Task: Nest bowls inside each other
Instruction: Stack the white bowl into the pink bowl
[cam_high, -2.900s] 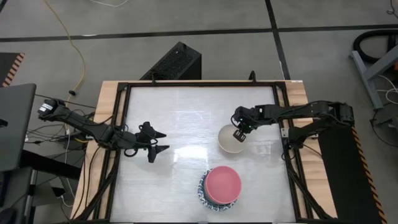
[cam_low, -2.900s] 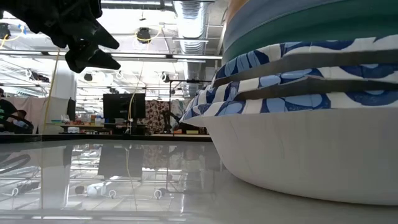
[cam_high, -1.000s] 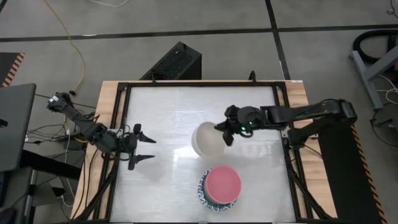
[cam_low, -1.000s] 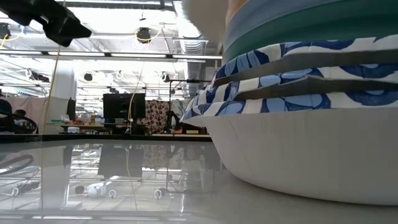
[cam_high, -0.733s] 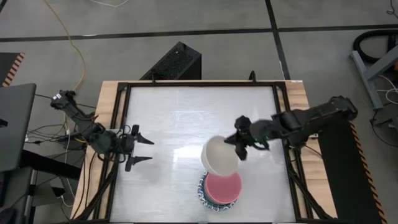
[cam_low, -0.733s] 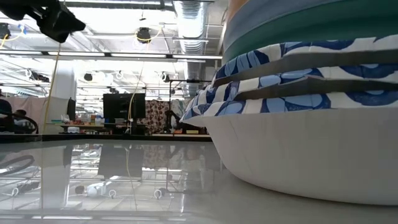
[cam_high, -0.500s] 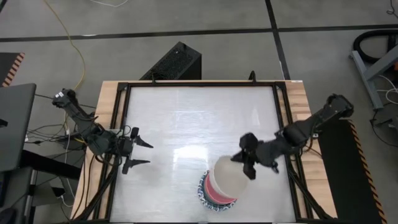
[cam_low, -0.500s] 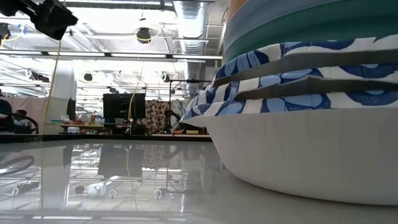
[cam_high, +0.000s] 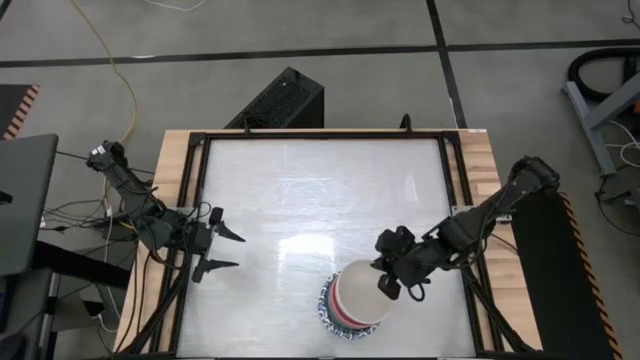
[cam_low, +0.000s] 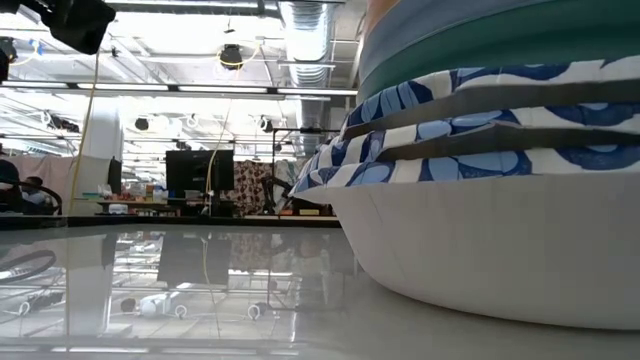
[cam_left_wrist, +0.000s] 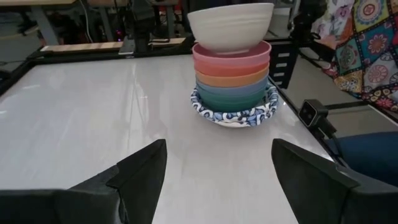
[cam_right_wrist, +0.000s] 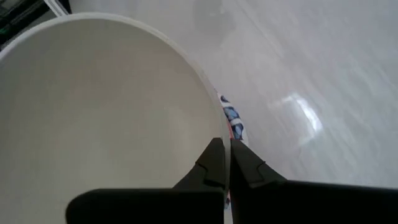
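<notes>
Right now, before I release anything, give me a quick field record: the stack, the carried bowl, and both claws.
stack: nested bowls at the table's near edge, pink bowl on top, blue-patterned bowl lowest in view
carried bowl: cream bowl, upright, over the pink one, not yet fully seated
right claw: shut on the cream bowl's rim
left claw: open, empty, by the table's left edge
table: no loose bowls in view

1 cream bowl, 1 bowl stack
</notes>
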